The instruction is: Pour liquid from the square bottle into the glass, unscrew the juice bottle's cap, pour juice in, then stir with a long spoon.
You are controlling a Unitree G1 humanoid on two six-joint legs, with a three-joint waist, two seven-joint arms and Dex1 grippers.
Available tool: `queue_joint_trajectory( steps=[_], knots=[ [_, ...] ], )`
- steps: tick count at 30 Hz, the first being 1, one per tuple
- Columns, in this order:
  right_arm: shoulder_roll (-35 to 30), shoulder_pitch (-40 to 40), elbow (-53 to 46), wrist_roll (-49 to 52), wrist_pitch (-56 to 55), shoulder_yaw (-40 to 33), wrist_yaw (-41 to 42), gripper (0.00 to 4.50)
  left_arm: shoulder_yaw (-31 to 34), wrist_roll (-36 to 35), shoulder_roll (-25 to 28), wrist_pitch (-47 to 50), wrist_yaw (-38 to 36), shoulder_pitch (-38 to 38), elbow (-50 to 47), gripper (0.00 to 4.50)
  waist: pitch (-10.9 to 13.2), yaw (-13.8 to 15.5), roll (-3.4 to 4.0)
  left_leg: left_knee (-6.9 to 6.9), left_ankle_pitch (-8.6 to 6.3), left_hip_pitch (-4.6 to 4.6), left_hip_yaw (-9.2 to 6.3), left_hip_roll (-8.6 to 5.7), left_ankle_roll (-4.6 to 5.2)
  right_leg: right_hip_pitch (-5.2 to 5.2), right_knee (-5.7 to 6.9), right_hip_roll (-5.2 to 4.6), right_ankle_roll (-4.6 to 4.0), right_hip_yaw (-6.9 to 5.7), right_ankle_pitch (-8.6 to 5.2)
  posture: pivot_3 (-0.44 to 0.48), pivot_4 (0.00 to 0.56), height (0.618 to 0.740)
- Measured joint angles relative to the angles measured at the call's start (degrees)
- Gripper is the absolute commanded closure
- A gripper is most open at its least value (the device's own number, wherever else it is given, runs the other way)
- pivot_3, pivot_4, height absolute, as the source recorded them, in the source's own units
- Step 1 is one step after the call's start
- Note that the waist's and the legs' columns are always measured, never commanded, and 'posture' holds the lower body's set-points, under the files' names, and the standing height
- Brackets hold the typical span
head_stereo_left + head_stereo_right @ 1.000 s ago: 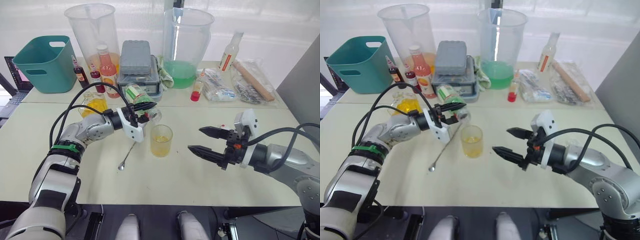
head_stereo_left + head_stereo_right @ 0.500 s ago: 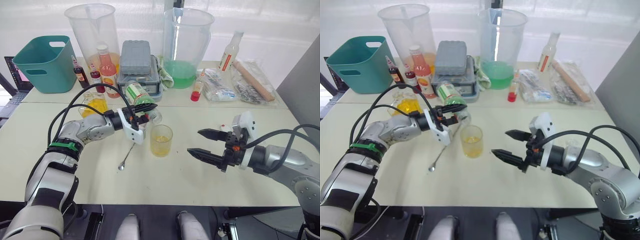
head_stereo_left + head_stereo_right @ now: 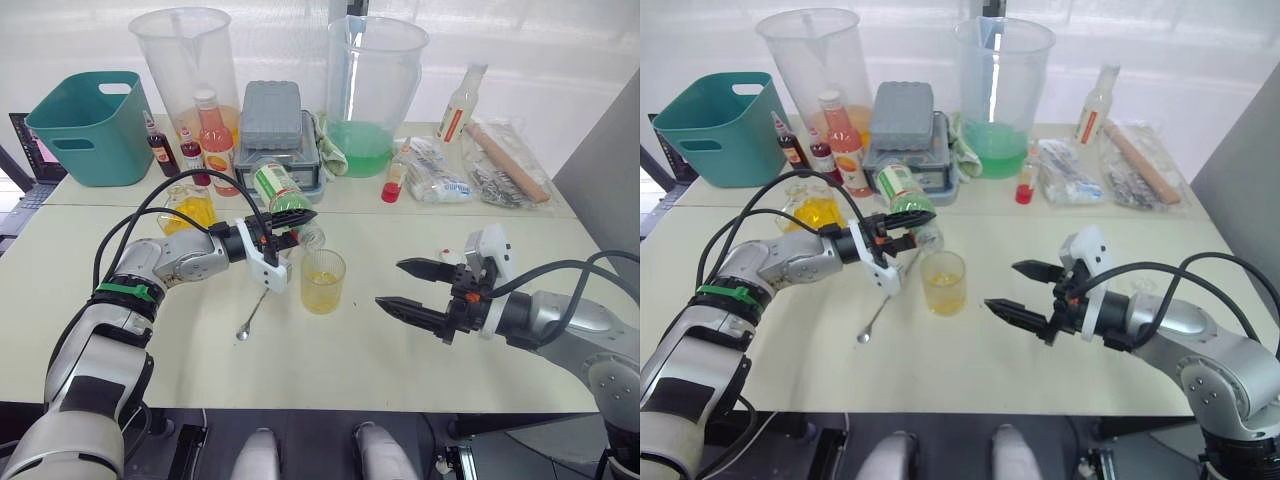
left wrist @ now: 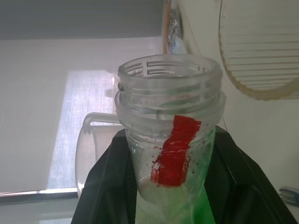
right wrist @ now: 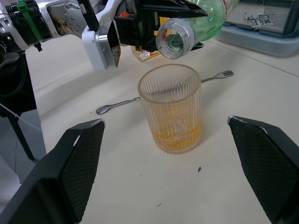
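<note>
My left gripper (image 3: 284, 222) is shut on the juice bottle (image 3: 280, 195), which has a green-and-white label. The bottle is uncapped and tipped, its open mouth (image 5: 171, 39) just above the far left rim of the glass (image 3: 323, 281). The ribbed glass holds a shallow layer of yellow-orange liquid (image 5: 178, 139). The long spoon (image 3: 255, 309) lies flat on the table left of the glass. The square bottle (image 3: 188, 211) stands behind my left arm. My right gripper (image 3: 391, 283) hovers open to the right of the glass, holding nothing. A small white cap (image 3: 444, 255) lies beside it.
Along the back stand a teal basket (image 3: 90, 125), two large clear pitchers (image 3: 186, 60) (image 3: 374, 90), a grey lidded box (image 3: 272, 120), an orange-red bottle (image 3: 213, 135), small dark bottles and plastic packets (image 3: 440, 182). A grey panel (image 3: 600, 170) stands at the right.
The juice bottle has tipped more steeply: its base has risen and its mouth has dropped closer to the glass rim. My right gripper has barely moved.
</note>
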Motion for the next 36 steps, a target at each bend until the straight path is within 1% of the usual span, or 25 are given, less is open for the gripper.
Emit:
queue_joint_trajectory(
  steps=[7, 22, 36],
  knots=[
    [0.35, -0.18, 0.07, 0.0, -0.03, 0.37, -0.01, 0.02, -0.53, 1.91, 0.59, 0.14, 2.14, -0.79, -1.74, 3.03, 0.0, 0.0, 0.0, 0.0, 0.0, 0.0, 0.0, 0.0, 0.0, 0.0, 0.01, 0.0, -0.01, 0.0, 0.01, 0.0, 0.15, 0.739],
    [0.4, -0.59, 0.11, 0.0, -0.02, 0.88, -0.01, 0.02, -1.13, 2.64, 1.11, 1.12, 4.17, -0.85, -2.33, 3.03, 0.0, 0.0, 0.0, 0.01, 0.0, 0.01, 0.0, 0.0, -0.01, 0.0, 0.03, 0.0, -0.02, 0.0, 0.02, 0.0, 0.15, 0.739],
    [0.4, -0.59, 0.72, 0.0, -0.03, 0.95, 0.65, 0.02, -1.3, 2.83, 1.1, 1.22, 4.11, -0.86, -2.93, 3.03, 0.0, 0.01, 0.0, 0.01, 0.0, 0.02, 0.0, 0.0, -0.01, 0.0, 0.04, 0.0, -0.04, 0.0, 0.03, 0.0, 0.15, 0.739]
  ],
)
